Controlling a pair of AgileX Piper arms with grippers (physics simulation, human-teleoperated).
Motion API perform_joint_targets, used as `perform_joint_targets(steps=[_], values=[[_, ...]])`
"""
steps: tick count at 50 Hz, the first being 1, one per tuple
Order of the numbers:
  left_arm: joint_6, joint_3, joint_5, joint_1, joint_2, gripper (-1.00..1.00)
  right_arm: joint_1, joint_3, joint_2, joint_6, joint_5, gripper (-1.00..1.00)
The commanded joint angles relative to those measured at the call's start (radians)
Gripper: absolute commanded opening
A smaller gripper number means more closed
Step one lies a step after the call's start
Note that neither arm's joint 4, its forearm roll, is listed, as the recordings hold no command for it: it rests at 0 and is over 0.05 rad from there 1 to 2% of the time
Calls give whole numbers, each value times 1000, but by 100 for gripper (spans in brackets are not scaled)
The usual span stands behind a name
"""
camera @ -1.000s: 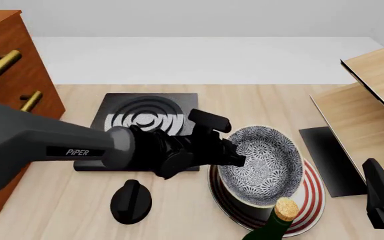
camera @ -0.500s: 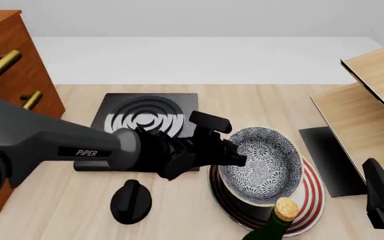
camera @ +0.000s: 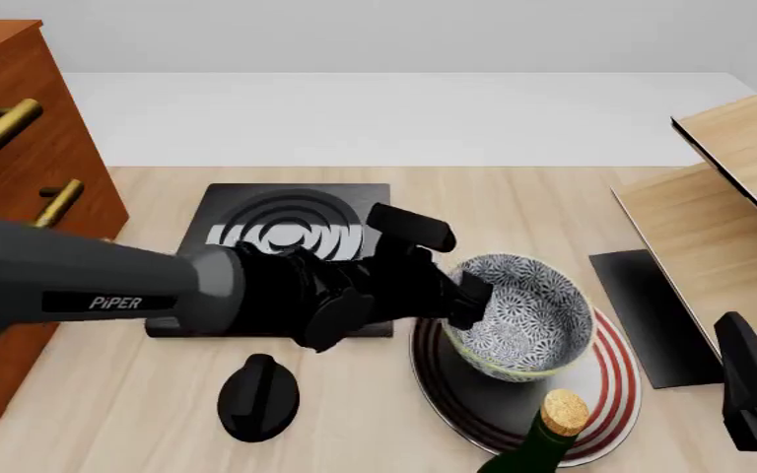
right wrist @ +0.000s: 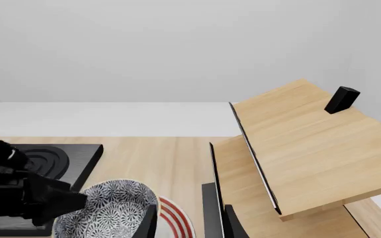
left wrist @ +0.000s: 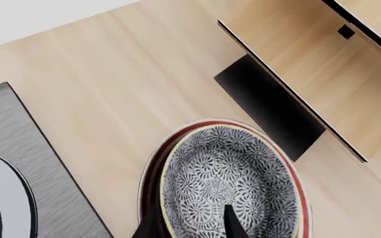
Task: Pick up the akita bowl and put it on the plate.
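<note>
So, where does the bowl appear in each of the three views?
Front view: bowl right of centre, low, on the plate, left gripper at its rim.
Left wrist view: bowl at bottom centre, filling the lower middle.
Right wrist view: bowl at the bottom left.
Shared landmark: the black slab with grey rings.

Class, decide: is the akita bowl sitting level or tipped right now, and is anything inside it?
Level: in the front view the akita bowl sits on the plate, its rim between the left gripper's open fingers. It holds nothing.
</note>
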Motion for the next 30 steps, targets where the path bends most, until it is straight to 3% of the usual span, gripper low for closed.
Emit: perform_joint_targets(steps=[1, 13, 30], values=[[48, 3, 49, 38, -134, 100, 0, 0, 0, 0, 0, 100], [85, -7, 113, 101, -289, 100, 0, 0, 0, 0, 0, 100], [108, 22, 112, 124, -367, 100, 0, 0, 0, 0, 0, 100]])
